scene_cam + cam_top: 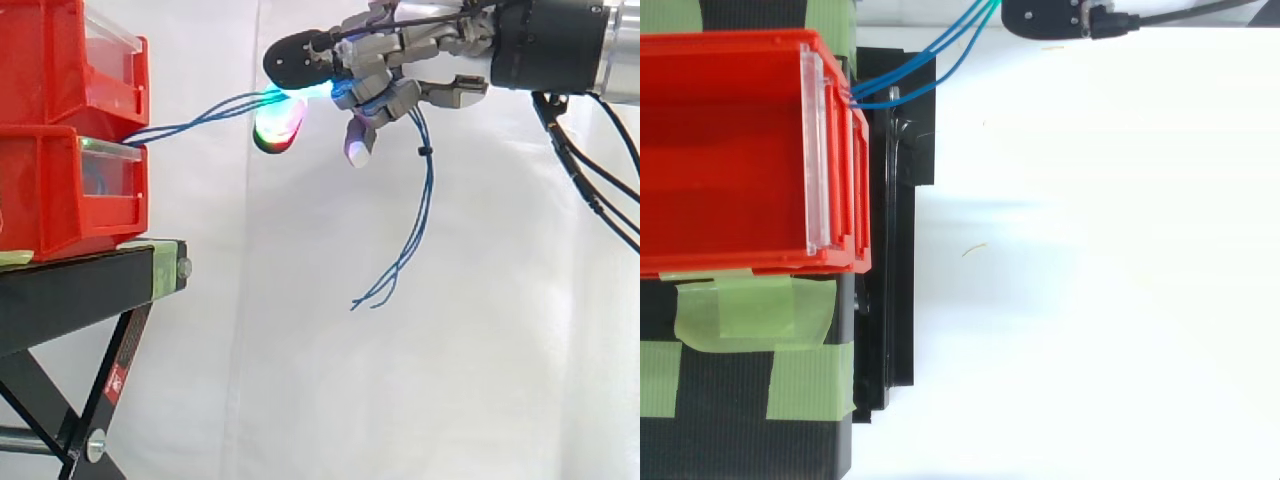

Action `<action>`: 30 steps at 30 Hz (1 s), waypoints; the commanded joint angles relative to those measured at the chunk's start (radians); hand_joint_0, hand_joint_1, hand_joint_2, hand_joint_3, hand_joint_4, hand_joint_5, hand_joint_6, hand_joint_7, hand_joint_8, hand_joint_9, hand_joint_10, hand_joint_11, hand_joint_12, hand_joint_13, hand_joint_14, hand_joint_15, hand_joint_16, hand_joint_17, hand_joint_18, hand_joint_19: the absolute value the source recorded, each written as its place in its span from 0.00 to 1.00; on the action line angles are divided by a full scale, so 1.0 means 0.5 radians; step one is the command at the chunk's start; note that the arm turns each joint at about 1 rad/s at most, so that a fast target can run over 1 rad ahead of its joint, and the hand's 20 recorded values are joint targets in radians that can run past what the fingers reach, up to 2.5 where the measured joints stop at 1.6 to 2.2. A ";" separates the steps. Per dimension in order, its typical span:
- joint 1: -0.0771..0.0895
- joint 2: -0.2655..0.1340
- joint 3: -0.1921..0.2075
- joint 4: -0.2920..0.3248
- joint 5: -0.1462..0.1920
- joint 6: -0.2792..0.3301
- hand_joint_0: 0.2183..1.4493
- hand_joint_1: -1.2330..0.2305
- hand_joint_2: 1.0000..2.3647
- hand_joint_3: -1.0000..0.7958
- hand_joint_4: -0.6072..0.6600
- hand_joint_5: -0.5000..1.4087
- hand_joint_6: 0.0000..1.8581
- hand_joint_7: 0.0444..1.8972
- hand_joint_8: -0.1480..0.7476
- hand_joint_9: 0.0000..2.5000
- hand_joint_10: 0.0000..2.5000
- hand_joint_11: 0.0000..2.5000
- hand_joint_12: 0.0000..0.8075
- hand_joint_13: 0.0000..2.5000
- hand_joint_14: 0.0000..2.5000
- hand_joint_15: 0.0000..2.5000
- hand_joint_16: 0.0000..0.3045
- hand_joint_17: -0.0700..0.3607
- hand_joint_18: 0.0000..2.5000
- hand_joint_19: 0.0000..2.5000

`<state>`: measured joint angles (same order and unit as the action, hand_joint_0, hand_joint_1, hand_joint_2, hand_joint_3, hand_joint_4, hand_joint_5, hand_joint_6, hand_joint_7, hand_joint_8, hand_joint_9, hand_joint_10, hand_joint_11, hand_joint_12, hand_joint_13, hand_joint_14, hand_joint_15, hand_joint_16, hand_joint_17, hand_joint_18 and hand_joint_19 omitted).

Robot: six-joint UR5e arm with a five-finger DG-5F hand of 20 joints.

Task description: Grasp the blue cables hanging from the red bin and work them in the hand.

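Observation:
Several thin blue cables point(200, 115) run from the gap between the two stacked red bins point(45, 190) out to my hand point(430, 45), pulled fairly taut. The hand hovers to the right of the bins at the height of the upper one, its fingers curled round the cables. Beyond the hand the free ends point(415, 230) droop in a loose bundle. From above, the cables point(930, 60) leave the front of the red bin point(720, 140) and slant up to the hand point(1050, 18) at the top edge.
The bins rest on a black stand point(80, 290) with slanted legs, marked with green tape point(750, 310). A white curtain lies behind, and open space surrounds and lies below the hand.

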<state>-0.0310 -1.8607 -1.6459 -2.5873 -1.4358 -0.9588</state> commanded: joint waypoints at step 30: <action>-0.018 0.000 0.000 0.005 -0.031 0.037 0.68 0.43 0.01 0.63 0.67 0.44 0.06 0.68 0.59 0.18 1.00 0.93 0.57 0.32 1.00 0.59 0.16 0.42 0.38 0.31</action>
<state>-0.0399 -1.8607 -1.6462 -2.5848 -1.4512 -0.9404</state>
